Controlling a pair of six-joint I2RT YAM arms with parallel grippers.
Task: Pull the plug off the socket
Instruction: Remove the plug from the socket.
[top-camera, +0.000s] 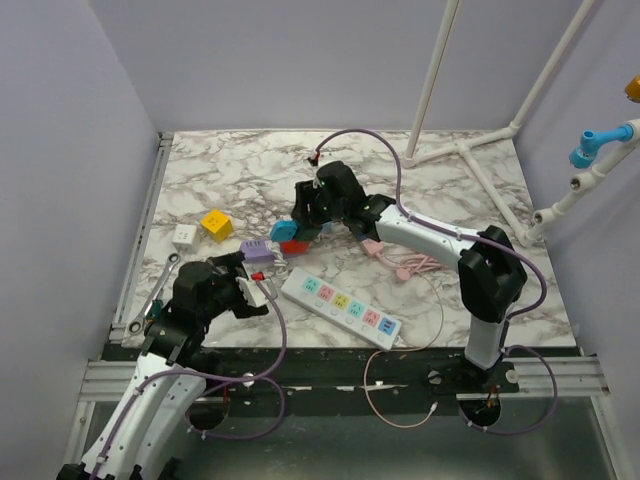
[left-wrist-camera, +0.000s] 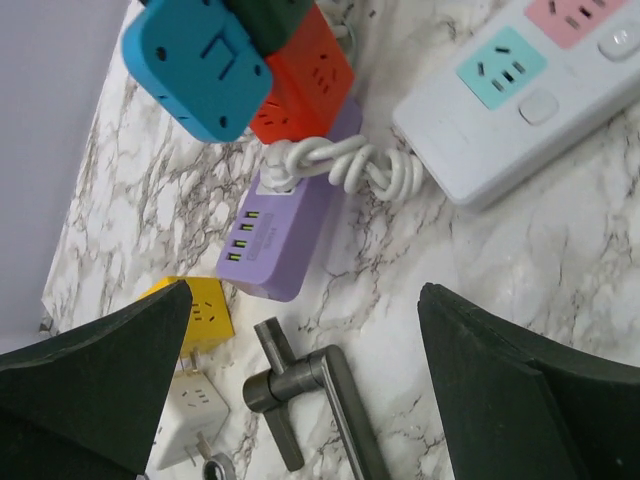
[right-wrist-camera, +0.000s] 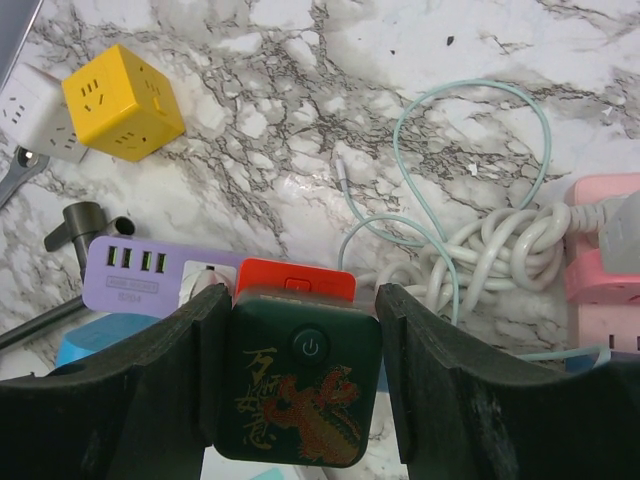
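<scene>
1. Dark cube (right-wrist-camera: 300, 390), with a dragon print and a power button on its face, is held near the table's middle. It is joined to a red cube (right-wrist-camera: 295, 280), and a blue cube (left-wrist-camera: 200, 70) sits against the red one.
2. Right hand (right-wrist-camera: 303, 310): partly closed, both fingers flat on the dark cube's sides. Grip looks square.
3. Which cube carries the pins: cannot tell.
4. Left hand (left-wrist-camera: 305, 330): spread to the full, empty, over the table (left-wrist-camera: 480, 290) near a purple strip (left-wrist-camera: 290, 220).
5. Judgement: bring the left hand onto the red or blue cube as a brace and clamp on flat faces. Then pull the dark cube straight along the pins. No twisting; the pins may bind.
6. Watch the white cord (left-wrist-camera: 350, 165) coiled beside the strip; it could snag.
</scene>
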